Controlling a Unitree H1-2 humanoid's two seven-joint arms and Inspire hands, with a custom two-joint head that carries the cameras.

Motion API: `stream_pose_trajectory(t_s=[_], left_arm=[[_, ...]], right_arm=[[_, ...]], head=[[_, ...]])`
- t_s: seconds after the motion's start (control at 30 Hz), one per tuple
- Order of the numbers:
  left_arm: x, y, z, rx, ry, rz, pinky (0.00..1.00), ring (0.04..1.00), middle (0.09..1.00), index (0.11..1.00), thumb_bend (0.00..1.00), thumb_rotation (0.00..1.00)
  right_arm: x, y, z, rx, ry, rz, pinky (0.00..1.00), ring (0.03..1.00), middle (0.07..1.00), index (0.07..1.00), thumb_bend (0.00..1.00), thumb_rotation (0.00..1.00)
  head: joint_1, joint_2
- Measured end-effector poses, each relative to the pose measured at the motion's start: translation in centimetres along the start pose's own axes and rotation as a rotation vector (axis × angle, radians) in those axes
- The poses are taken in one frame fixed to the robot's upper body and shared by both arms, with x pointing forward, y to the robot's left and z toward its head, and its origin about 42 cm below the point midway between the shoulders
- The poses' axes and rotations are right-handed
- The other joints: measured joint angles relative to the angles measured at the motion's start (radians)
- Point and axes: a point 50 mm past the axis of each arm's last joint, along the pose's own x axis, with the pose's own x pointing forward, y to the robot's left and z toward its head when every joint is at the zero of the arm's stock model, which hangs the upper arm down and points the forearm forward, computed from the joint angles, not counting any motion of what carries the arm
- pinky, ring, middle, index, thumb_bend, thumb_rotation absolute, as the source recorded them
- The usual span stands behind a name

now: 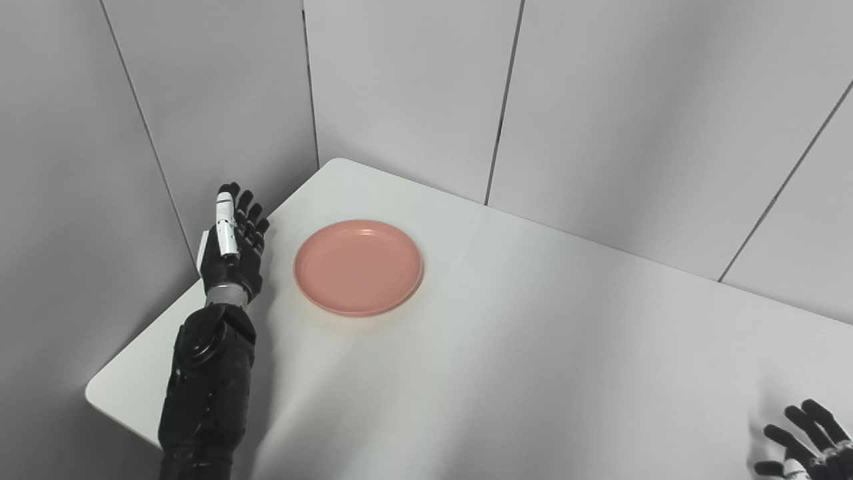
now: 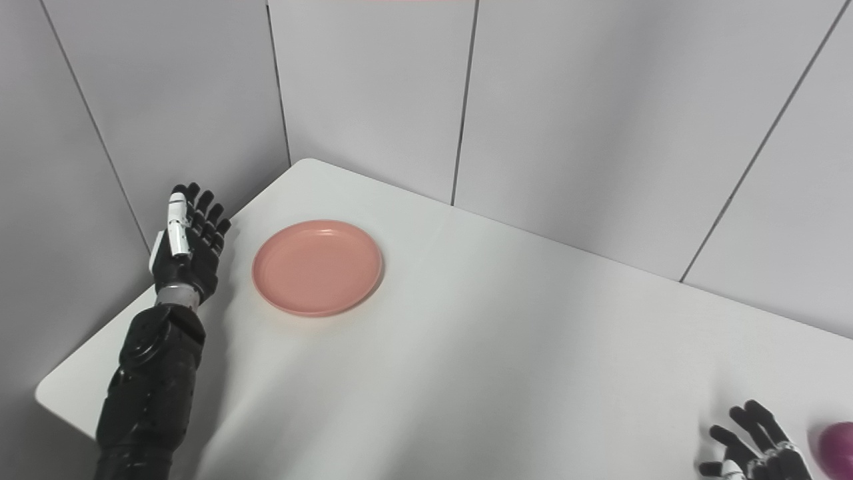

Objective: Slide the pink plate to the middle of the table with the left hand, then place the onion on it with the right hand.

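Both hands empty, fingers spread: left hand (image 1: 233,250) just left of pink plate (image 1: 358,267) at far-left table (image 1: 533,347) corner; right hand (image 2: 756,447) near purple onion (image 2: 836,448). Risk: glancing push spins plate off line

Pink plate (image 1: 358,267) on a plain white table (image 1: 533,347), black left hand (image 1: 233,247) with a white strip, purple onion (image 2: 837,449).

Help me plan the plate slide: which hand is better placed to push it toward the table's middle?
Left. The left hand stands open just beside the pink plate, apart from it. The right hand is far off at the near right edge, beside the onion.
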Motion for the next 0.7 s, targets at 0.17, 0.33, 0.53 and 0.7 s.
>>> stream_pose_trajectory(t_s=[0.17,0.33,0.53,0.7], left_arm=[[-0.1,-0.1,-0.4,0.006,0.012,-0.006,1.00,0.999,1.000,0.998,0.40,1.00],[0.0,0.0,-1.4,0.007,0.049,0.002,1.00,0.997,1.000,0.995,0.40,1.00],[0.0,-0.6,-1.9,0.013,0.061,-0.018,1.00,0.980,0.991,0.983,0.39,1.00],[0.5,-1.1,-2.1,0.006,0.073,-0.049,1.00,0.993,1.000,0.997,0.39,1.00]], right_arm=[[0.0,-0.1,0.0,0.001,0.000,-0.002,0.43,0.687,0.784,0.799,0.38,0.00],[0.0,-0.1,0.0,0.001,0.001,-0.003,0.43,0.685,0.785,0.801,0.38,0.00],[-0.1,-0.1,0.0,0.000,0.001,-0.005,0.43,0.685,0.787,0.805,0.38,0.00],[-0.1,0.0,0.0,0.000,0.001,-0.009,0.43,0.684,0.787,0.804,0.38,0.00]], head=[[0.000,0.000],[-0.006,0.002],[-0.011,0.000],[-0.012,-0.003]])
